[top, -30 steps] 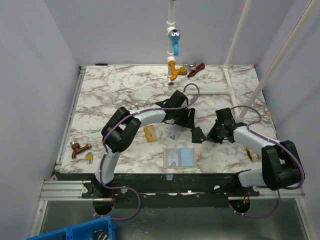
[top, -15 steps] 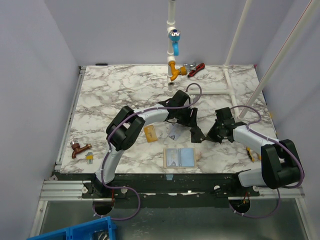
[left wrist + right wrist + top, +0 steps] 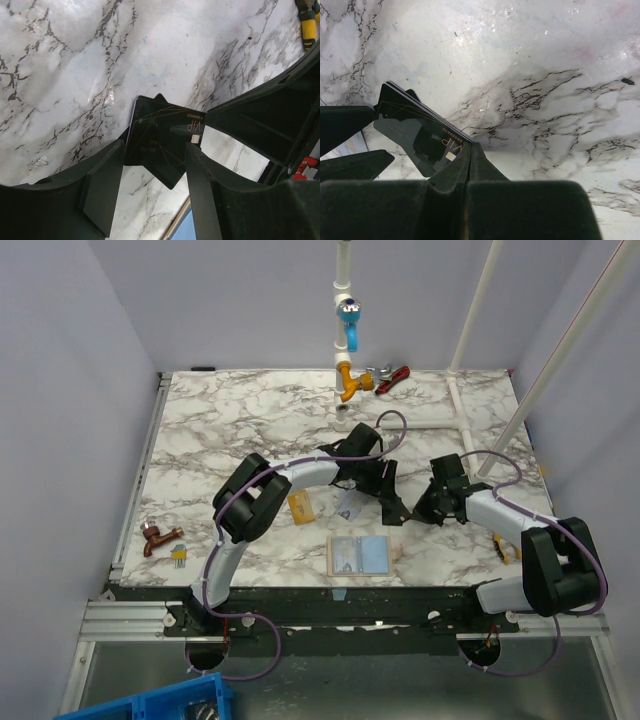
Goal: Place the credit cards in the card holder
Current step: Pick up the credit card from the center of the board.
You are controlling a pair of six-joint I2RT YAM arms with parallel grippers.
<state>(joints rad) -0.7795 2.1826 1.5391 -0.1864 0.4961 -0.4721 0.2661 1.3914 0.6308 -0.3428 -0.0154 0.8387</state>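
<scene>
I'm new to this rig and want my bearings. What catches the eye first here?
Mid-table, both arms meet over a black card: the left gripper straddles it, and the shut right gripper pinches its edge. Nearer the front edge the card holder lies open, with a gold-orange card to its left.

You see the marble-patterned table (image 3: pixel 230 420) from above, with both arms bent toward its middle. The left gripper (image 3: pixel 388 508) and the right gripper (image 3: pixel 418 512) meet at a black card just beyond the open beige card holder with a light-blue inside (image 3: pixel 360 555), which lies flat near the front edge. A gold-orange card (image 3: pixel 300 506) and a pale patterned card (image 3: pixel 349 506) lie left of the grippers. At the far edge stand a yellow-orange pipe fitting (image 3: pixel 349 383) and red-handled pliers (image 3: pixel 392 374); a copper faucet (image 3: pixel 160 536) lies at left.
</scene>
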